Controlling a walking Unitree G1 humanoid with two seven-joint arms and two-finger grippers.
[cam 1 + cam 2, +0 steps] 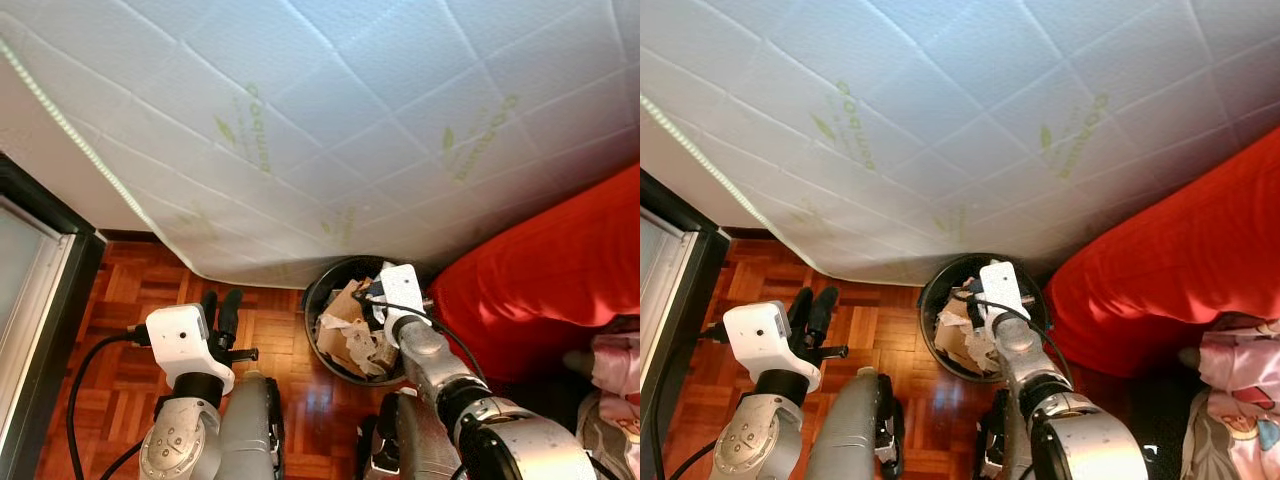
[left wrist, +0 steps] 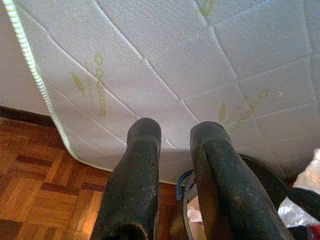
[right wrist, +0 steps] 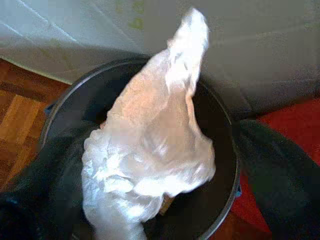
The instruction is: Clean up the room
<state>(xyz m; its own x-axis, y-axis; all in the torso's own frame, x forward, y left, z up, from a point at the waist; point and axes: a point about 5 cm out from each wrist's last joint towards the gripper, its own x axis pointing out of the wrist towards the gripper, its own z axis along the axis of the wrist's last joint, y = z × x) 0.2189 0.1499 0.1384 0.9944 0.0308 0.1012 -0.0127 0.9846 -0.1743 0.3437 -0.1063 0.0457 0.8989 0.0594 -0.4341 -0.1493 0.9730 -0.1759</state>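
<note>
A black round trash bin stands on the parquet floor against the foot of a white mattress, holding crumpled cardboard and paper. My right gripper reaches down over the bin's mouth. In the right wrist view its two fingers are spread wide, and a crumpled sheet of clear white plastic hangs between them above the bin's inside. My left gripper is raised over the floor to the left of the bin. Its fingers are close together with nothing between them.
The quilted white mattress leans across the whole back. A red cushion or blanket presses against the bin's right side, with pink patterned cloth beside it. A dark-framed glass panel borders the left, where a black cable loops.
</note>
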